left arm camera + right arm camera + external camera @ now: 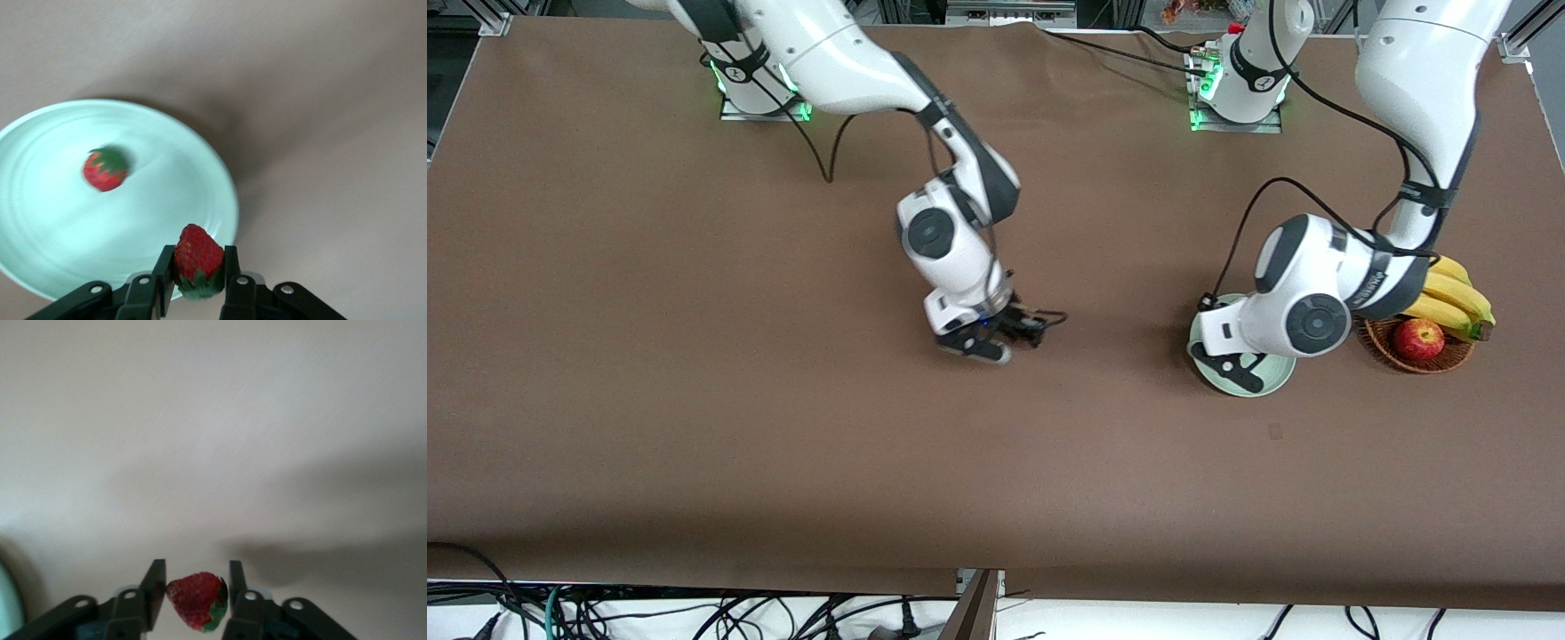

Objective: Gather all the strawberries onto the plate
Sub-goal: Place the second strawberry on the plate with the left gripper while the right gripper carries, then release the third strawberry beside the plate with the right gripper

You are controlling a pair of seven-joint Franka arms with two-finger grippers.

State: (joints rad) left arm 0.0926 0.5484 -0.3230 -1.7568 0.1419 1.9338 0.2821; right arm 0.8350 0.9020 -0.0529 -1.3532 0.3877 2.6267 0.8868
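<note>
The left gripper [198,268], clenched on a small red strawberry [197,255] over the pale mint-green round plate [40,253], should release low; the right gripper [195,587] stands loose around another red berry [195,600], over bare table

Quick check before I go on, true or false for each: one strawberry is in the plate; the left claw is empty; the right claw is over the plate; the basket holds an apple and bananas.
1. One strawberry lies in the plate. True.
2. The left claw is empty. False: it grips a second strawberry over the plate.
3. The right claw is over the plate. False: it is over bare table, with a third strawberry at it.
4. The basket holds an apple and bananas. True.
</note>
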